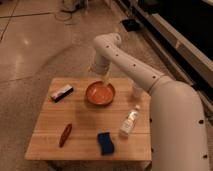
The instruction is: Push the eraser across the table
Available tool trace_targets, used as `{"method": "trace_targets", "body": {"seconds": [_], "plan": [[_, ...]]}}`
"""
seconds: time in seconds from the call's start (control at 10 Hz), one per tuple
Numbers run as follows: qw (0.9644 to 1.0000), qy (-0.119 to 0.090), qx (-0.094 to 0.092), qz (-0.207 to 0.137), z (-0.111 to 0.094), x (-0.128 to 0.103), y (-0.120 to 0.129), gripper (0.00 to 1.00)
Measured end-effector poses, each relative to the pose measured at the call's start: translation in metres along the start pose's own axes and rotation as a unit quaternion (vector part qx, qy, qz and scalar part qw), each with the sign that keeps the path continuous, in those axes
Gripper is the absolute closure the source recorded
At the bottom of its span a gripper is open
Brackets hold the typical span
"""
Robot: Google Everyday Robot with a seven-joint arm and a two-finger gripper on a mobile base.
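The eraser (62, 92), a black bar with a white strip, lies near the far left corner of the light wooden table (82, 120). My white arm reaches in from the right and bends down behind the table's far edge. My gripper (104, 76) hangs just behind the far rim of the orange bowl (100, 93), to the right of the eraser and well apart from it.
A clear plastic bottle (129, 122) lies at the right of the table. A blue block (105, 142) sits near the front edge. A reddish-brown oblong item (65, 135) lies at the front left. A pale cup (136, 91) shows beside my arm at the far right.
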Motion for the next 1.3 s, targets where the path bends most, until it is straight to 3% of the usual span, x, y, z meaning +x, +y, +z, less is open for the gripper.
{"method": "trace_targets", "body": {"seconds": [0.3,0.9,1.3], "plan": [[0.9999,0.017,0.002,-0.003,0.022,0.003,-0.027,0.2],[0.9985,0.036,0.042,-0.005,0.037,0.004,-0.084,0.2],[0.998,0.043,0.042,-0.018,0.054,-0.004,-0.109,0.2]]}}
